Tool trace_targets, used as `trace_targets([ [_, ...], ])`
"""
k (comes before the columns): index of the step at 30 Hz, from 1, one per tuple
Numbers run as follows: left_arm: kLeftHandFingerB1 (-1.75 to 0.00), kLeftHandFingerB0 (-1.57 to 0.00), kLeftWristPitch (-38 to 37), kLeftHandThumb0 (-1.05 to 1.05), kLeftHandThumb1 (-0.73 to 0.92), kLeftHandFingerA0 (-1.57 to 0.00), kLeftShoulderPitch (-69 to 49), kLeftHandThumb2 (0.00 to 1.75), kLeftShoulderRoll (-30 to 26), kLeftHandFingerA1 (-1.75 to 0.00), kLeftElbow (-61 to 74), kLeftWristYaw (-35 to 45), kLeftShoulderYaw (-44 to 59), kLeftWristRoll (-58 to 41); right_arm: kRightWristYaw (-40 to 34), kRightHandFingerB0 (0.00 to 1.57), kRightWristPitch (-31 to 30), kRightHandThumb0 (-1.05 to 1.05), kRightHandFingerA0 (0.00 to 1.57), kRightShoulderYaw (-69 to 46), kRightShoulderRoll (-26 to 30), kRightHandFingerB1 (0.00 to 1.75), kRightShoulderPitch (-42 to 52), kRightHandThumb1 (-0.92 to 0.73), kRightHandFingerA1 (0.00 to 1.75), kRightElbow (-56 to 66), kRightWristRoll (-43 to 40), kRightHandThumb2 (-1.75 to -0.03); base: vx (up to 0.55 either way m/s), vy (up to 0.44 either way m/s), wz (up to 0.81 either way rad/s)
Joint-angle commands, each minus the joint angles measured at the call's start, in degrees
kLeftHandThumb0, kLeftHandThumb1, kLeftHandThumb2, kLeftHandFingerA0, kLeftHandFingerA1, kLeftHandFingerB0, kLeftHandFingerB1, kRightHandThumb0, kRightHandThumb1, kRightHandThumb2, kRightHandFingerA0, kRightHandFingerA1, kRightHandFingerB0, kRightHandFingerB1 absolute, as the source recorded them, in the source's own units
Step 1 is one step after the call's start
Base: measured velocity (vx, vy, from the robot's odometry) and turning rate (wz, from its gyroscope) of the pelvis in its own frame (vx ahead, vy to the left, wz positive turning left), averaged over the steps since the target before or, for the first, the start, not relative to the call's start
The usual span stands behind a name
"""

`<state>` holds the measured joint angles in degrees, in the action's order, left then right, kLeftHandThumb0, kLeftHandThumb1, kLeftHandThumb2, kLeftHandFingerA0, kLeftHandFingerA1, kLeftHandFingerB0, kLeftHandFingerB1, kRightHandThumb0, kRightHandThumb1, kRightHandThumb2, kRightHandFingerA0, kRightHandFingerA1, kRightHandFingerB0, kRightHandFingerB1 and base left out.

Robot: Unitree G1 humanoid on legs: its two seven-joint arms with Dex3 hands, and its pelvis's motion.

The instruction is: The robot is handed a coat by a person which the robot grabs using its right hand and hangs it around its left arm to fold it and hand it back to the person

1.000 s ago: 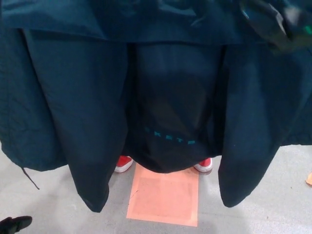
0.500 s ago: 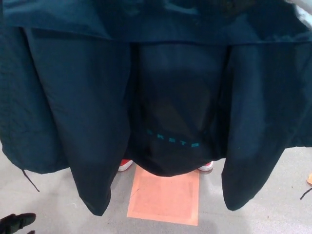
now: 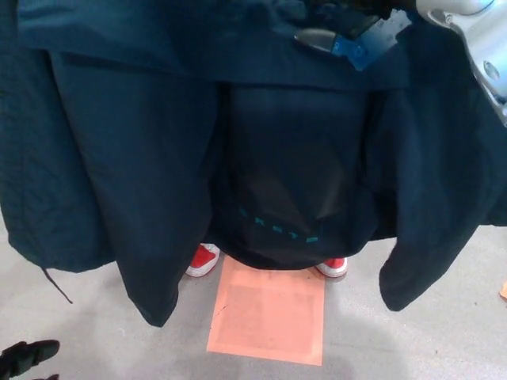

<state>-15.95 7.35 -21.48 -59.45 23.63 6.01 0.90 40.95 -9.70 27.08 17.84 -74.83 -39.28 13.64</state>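
Observation:
A dark teal coat (image 3: 142,158) hangs spread across nearly the whole head view, both sleeves dangling and teal lettering (image 3: 279,228) low on its middle panel. My right arm (image 3: 475,39), silver-white, reaches in from the top right. Its hand (image 3: 348,32) sits against the coat's top edge near the collar, where a blue and silver part shows; its grip is hidden in the dark fabric. My left hand (image 3: 28,356) shows only as black fingers at the bottom left corner, apart and holding nothing, well below the coat.
A person's red shoes (image 3: 203,260) (image 3: 333,267) peek out under the coat's hem. An orange square (image 3: 269,317) is marked on the grey floor in front of them. A small orange object (image 3: 502,290) lies at the right edge.
My right arm has come in from the top right to the coat's top edge. The coat's right sleeve has lifted and swung outward. The left hand has barely moved.

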Motion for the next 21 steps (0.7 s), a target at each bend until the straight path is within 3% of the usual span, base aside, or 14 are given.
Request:
trace_targets([
  [1, -0.46, 0.00, -0.68, -0.34, 0.59, 0.00, 0.31, 1.11, -1.20, -0.48, 0.61, 3.96, 2.04, -3.28, 29.24, 0.05, -6.22, -1.03, 0.00, 4.28, -0.06, 0.03, -8.43, -0.64, 0.00, -9.26, -1.34, -1.03, 0.00, 0.000, 0.00],
  [3, -0.46, 0.00, -0.47, -0.34, 0.59, 0.00, 0.13, 1.11, -1.04, -0.48, 0.91, 3.99, 2.21, -3.43, 29.59, 0.04, -5.92, -1.03, 0.00, 5.42, 0.01, 0.02, -8.54, -0.63, 0.00, -9.58, -0.21, -1.03, 0.00, 0.000, 0.00],
  [4, -0.31, -0.17, -0.11, -0.64, 0.84, -0.17, 0.00, 0.66, -0.72, -0.33, 1.26, 4.01, 2.56, -3.90, 28.97, 0.08, -6.62, -1.01, 0.04, 6.98, -0.33, 0.02, -8.50, -0.60, 0.00, -9.71, 1.50, -1.01, 0.00, 0.000, 0.00],
  [5, -0.46, 0.00, 0.02, -0.35, 0.58, 0.00, -0.07, 1.10, -0.55, -0.48, 1.41, 4.11, 2.77, -4.15, 28.31, 0.13, -6.97, -0.99, 0.07, 8.18, -0.51, 0.06, -8.43, -0.60, 0.05, -9.55, 2.83, -1.00, 0.00, 0.000, 0.00],
  [10, -0.46, 0.00, -0.38, -0.34, 0.59, 0.00, -0.54, 1.11, -0.37, -0.48, 2.05, 4.81, 3.27, -4.37, 24.80, 0.03, 2.87, -1.02, 0.06, 17.05, 0.80, 0.26, -7.61, -0.67, 0.39, -6.07, 11.50, -1.05, 0.00, 0.000, 0.00],
  [12, -0.46, 0.00, -0.40, -0.35, 0.58, 0.00, -0.62, 1.11, -0.33, -0.48, 2.21, 4.96, 3.45, -4.26, 23.13, 0.14, 4.43, -1.00, 0.21, 19.97, 0.91, 0.37, -7.92, -0.62, 0.42, -5.82, 14.14, -0.96, 0.00, 0.000, 0.00],
  [13, -0.46, 0.00, -0.34, -0.35, 0.56, 0.00, -0.62, 1.09, -0.31, -0.48, 2.18, 5.14, 3.65, -4.42, 19.34, 0.40, 1.56, -0.93, 0.59, 20.81, 0.53, 0.34, -7.05, -0.63, 0.41, -4.65, 15.81, -0.61, 0.00, 0.000, 0.00],
  [14, -0.46, 0.00, -0.28, -0.35, 0.56, 0.00, -0.45, 1.09, -0.24, -0.48, 2.09, 5.19, 3.74, -4.49, 16.40, 0.39, -1.18, -0.86, 0.55, 21.08, 0.10, 0.43, -6.28, -0.43, 0.52, -3.94, 16.64, -0.81, 0.00, 0.000, 0.00],
  [16, -0.46, 0.00, -0.53, -0.35, 0.56, 0.00, -0.21, 1.09, -0.18, -0.48, 1.90, 5.30, 3.74, -4.42, 12.67, 0.40, -3.58, -0.85, 0.51, 21.41, -0.20, 0.43, -5.23, -0.42, 0.52, -2.80, 17.80, -0.80, 0.00, 0.000, 0.00],
  [17, -0.47, 0.00, -0.87, -0.35, 0.58, 0.00, -0.28, 1.10, -0.14, -0.48, 1.86, 5.81, 3.93, -4.70, 8.98, 0.48, -2.66, -0.76, 0.53, 21.92, 0.60, 0.37, -4.06, -0.49, 0.44, -0.63, 19.57, -0.56, 0.00, 0.000, 0.00],
  [18, -0.31, -0.18, -1.29, -0.62, 0.84, -0.17, -0.45, 0.65, 0.03, -0.32, 1.97, 6.66, 4.34, -5.37, -1.44, 0.64, 0.59, -0.30, 0.84, 21.67, 2.78, 0.44, -0.58, -0.48, 0.99, 4.03, 23.00, -0.54, 0.00, 0.000, 0.00],
  [19, -0.31, -0.18, -1.36, -0.62, 0.84, -0.17, -0.53, 0.65, 0.09, -0.32, 2.06, 6.82, 4.45, -5.54, -5.95, 0.64, 1.87, -0.30, 0.84, 21.18, 3.57, 0.44, 0.95, -0.48, 0.99, 5.54, 24.04, -0.54, 0.00, 0.000, 0.00],
  [20, -0.31, -0.18, -1.36, -0.63, 0.84, -0.16, -0.48, 0.65, 0.12, -0.31, 2.11, 7.16, 4.63, -5.81, -12.44, 0.69, 3.66, -0.22, 0.80, 20.54, 4.51, 0.49, 2.96, -0.51, 1.27, 7.06, 25.50, -0.54, 0.00, 0.000, 0.00],
  [21, -0.31, -0.18, -1.26, -0.63, 0.84, -0.16, -0.32, 0.65, 0.10, -0.31, 2.06, 7.40, 4.73, -5.93, -14.94, 0.69, 4.25, -0.22, 0.80, 20.34, 4.71, 0.49, 3.59, -0.51, 1.27, 7.15, 26.07, -0.54, 0.00, 0.000, 0.00],
])
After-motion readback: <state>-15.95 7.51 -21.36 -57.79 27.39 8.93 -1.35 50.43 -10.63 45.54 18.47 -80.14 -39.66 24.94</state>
